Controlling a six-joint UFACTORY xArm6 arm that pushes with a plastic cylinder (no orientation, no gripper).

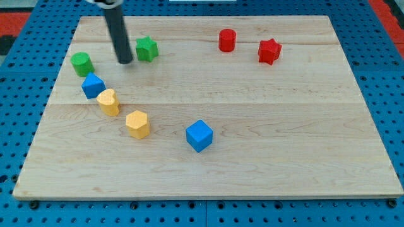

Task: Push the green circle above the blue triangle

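Observation:
The green circle (81, 64) stands near the board's left edge, at the view's upper left. The blue triangle (93, 85) sits just below it and slightly to the right, almost touching it. My tip (125, 62) rests on the board between the green circle and a green star (146, 48), nearer the star, about a block's width right of the circle and touching neither.
A yellow block (108, 102) lies next to the blue triangle at its lower right, and a yellow hexagon (137, 124) further down. A blue cube (199, 135) sits mid-board. A red cylinder (227, 40) and red star (269, 51) are at the top right. The wooden board (303, 157) lies on blue pegboard.

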